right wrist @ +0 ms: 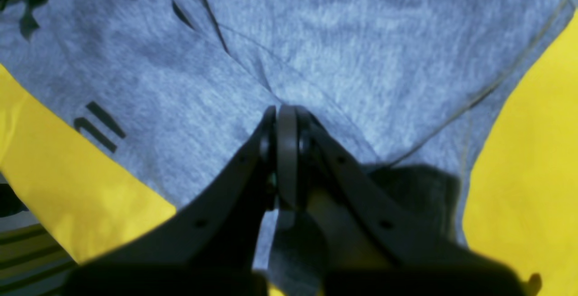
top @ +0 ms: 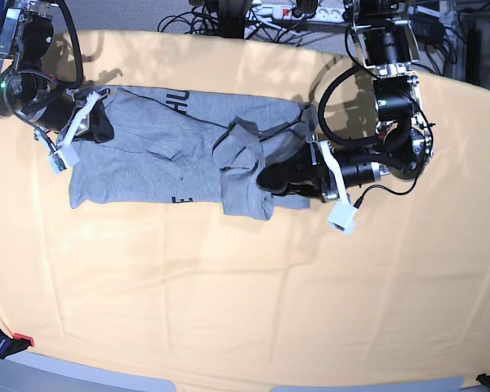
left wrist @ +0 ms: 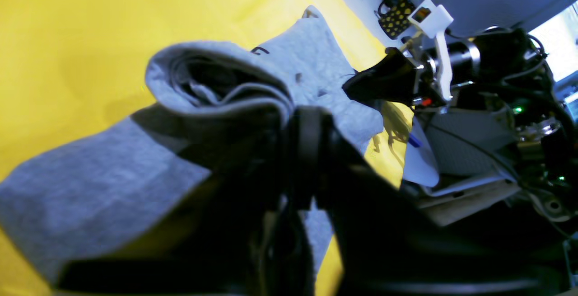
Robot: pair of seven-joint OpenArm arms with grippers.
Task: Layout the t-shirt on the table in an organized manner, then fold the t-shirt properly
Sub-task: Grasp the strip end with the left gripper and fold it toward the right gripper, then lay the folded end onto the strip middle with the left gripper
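The heather-grey t-shirt (top: 163, 155) lies crumpled across the far middle of the yellow-orange table (top: 245, 286), with bits of black lettering (top: 180, 102) showing. My left gripper (top: 265, 178) is shut on a bunched, rolled-over fold of the shirt (left wrist: 216, 83) at its right end, and the pinch (left wrist: 307, 119) shows close up in the left wrist view. My right gripper (top: 106, 122) is shut on the shirt's left end. In the right wrist view its closed tips (right wrist: 284, 115) pinch a ridge of grey cloth (right wrist: 316, 38), with yellow table (right wrist: 533, 129) on both sides.
Cables and a power strip (top: 294, 12) lie along the table's far edge. A red-tipped clamp (top: 20, 340) sits at the near left corner. The right arm (left wrist: 397, 81) shows in the left wrist view beyond the shirt. Bare cloth stretches in front of the shirt.
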